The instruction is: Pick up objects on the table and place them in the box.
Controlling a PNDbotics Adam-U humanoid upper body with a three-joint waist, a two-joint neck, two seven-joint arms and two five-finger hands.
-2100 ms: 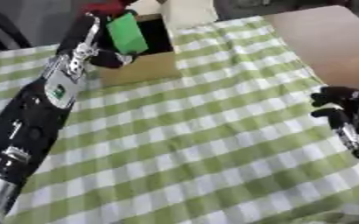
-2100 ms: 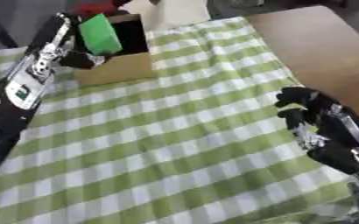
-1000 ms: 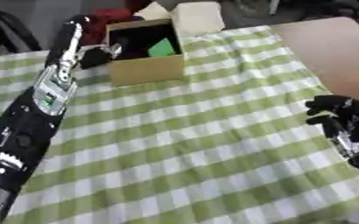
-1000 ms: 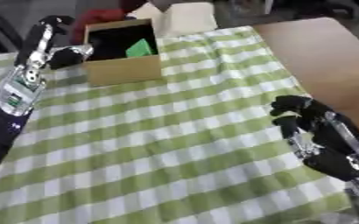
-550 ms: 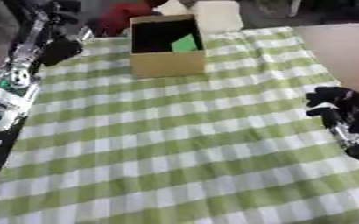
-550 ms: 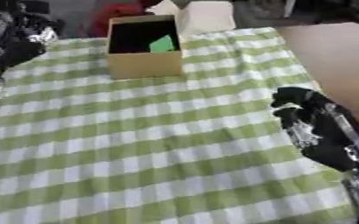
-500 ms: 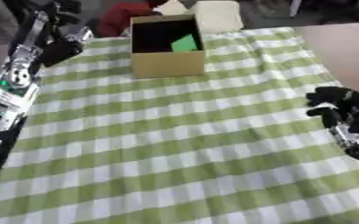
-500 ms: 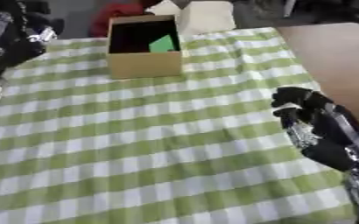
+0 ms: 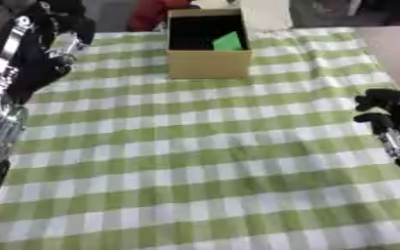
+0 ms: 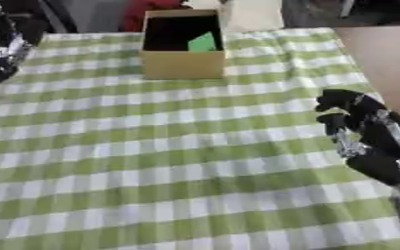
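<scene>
A small cardboard box (image 9: 208, 67) stands open at the far middle of the table, with a green block leaning inside against its dark interior. My left hand (image 9: 69, 25) is up at the far left, well clear of the box, and holds nothing; its fingers look relaxed. My right hand (image 10: 355, 117) rests at the right edge over the cloth, fingers loosely bent upward and empty.
A green and white checked cloth (image 9: 195, 146) covers the table. Bare wooden tabletop (image 10: 381, 49) shows at the far right. A red thing (image 9: 152, 12) and a pale flap or sheet (image 9: 268, 14) lie behind the box.
The whole picture has shifted, so the camera has moved. My left hand, which held the green object over the box, has let it go inside and drawn back to the left.
</scene>
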